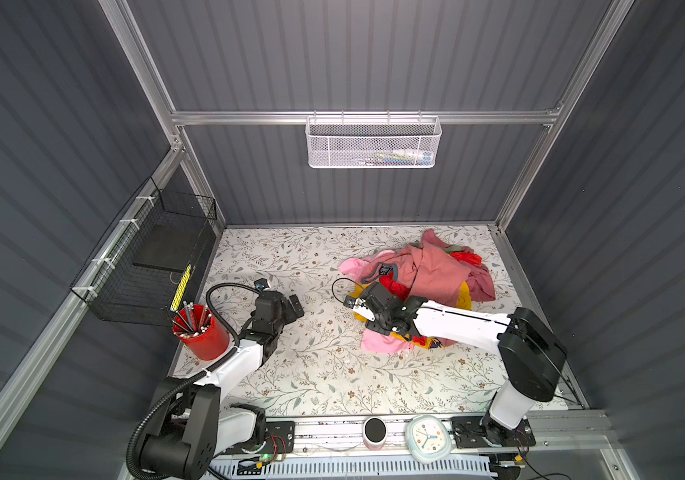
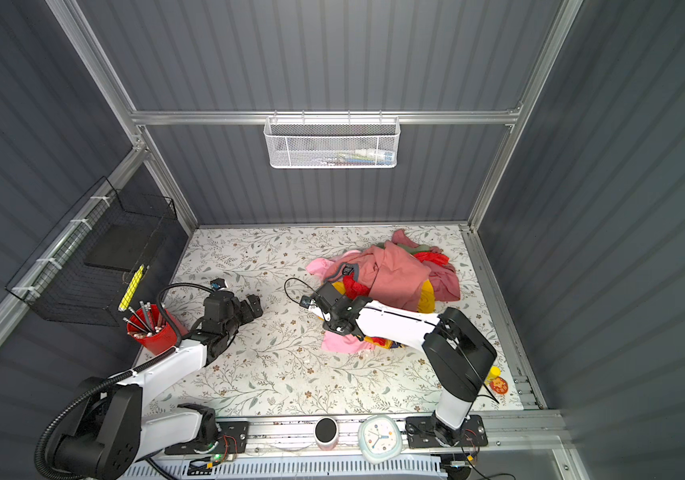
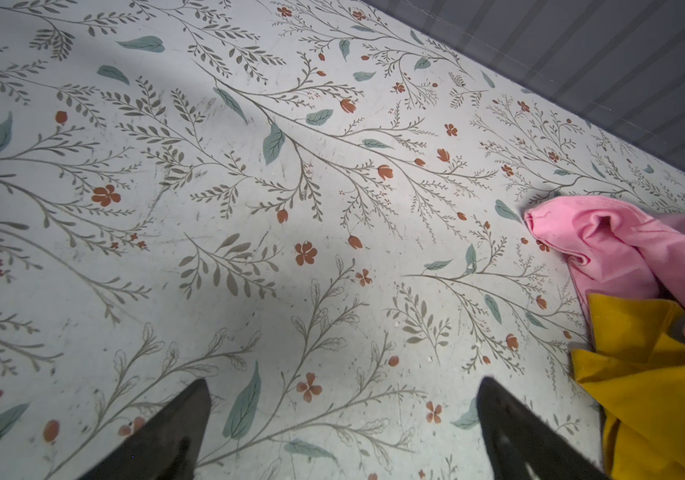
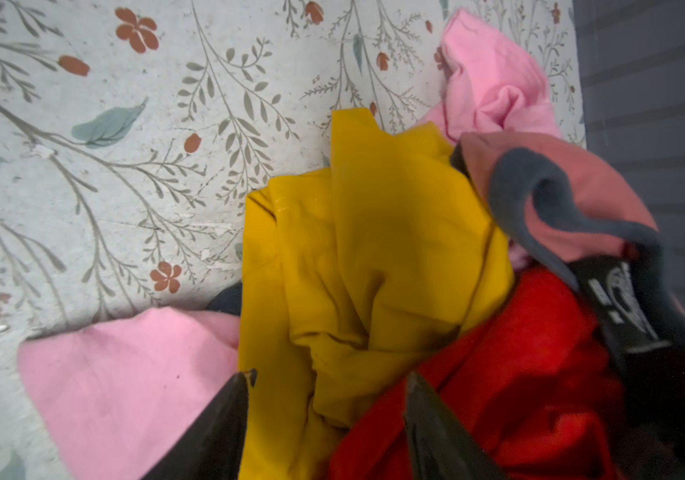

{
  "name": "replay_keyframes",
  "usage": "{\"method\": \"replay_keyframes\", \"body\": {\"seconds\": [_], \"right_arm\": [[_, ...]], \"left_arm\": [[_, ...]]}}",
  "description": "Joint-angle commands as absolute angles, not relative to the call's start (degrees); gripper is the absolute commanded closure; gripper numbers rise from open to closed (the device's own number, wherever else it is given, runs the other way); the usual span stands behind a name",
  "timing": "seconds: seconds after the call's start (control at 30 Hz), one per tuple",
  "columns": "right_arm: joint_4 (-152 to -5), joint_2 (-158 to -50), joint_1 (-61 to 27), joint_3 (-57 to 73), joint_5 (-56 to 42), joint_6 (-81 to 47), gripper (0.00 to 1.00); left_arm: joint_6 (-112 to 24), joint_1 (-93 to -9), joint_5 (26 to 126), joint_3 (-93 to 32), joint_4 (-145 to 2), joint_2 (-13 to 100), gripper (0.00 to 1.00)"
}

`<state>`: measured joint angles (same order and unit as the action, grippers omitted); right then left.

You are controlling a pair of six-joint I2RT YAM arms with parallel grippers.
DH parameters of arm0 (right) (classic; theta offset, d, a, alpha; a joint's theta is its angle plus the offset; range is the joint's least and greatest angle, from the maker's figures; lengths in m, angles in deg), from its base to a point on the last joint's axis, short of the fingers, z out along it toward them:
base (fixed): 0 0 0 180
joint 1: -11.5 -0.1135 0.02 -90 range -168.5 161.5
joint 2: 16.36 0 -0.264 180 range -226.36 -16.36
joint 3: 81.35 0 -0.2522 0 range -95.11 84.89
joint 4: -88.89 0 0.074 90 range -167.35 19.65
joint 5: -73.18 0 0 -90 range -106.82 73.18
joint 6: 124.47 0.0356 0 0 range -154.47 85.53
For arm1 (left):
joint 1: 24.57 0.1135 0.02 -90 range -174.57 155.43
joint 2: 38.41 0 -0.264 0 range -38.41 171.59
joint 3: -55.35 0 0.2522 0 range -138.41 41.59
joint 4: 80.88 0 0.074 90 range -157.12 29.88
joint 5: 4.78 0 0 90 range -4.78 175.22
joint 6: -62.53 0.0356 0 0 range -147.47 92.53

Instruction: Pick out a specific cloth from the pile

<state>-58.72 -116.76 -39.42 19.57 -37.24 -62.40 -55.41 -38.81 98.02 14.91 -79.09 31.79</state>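
My right gripper [image 4: 331, 374] stands half open astride a fold of the cloth [image 4: 374, 249], nothing pinched yet; bite mustard only, keeping clear of the red cloth [image 4: 519, 353] alongside.

1. Red cup [image 1: 204, 341] holding pencils [image 1: 191, 318], lower left.
2. Black wire basket [image 1: 124, 291], left.
3. White mesh basket [image 1: 374, 143], upper centre.
4. Clock [image 1: 428, 438] beside a dark-topped cylinder [image 1: 374, 432], bottom edge.
5. Floral tabletop [image 1: 311, 374].
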Motion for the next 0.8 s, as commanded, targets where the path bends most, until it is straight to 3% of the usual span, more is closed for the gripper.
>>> {"method": "replay_keyframes", "body": {"seconds": [0.0,0.13,0.23,0.57,0.77], "right_arm": [[-57.1,-119.7,-38.5,16.8,-38.5,-64.7,0.39],[-56.4,-123.5,-36.7,13.8,-38.9,-64.9,0.41],[-56.3,-125.4,-36.1,12.7,-38.8,-65.1,0.48],[-59.4,-124.5,-34.7,14.5,-39.4,-62.5,1.00],[-61.6,-114.6,-34.6,17.4,-38.5,-57.7,1.00]], "left_arm": [[-55.7,-39.2,97.4,15.9,-78.2,30.2,0.00],[-55.4,-39.2,97.2,16.3,-78.3,29.8,0.00],[-55.3,-39.3,97.0,16.3,-78.2,29.9,0.00],[-53.5,-39.2,97.5,13.8,-76.9,31.3,0.00],[-52.4,-39.3,97.4,13.0,-76.4,32.2,0.00]]}}
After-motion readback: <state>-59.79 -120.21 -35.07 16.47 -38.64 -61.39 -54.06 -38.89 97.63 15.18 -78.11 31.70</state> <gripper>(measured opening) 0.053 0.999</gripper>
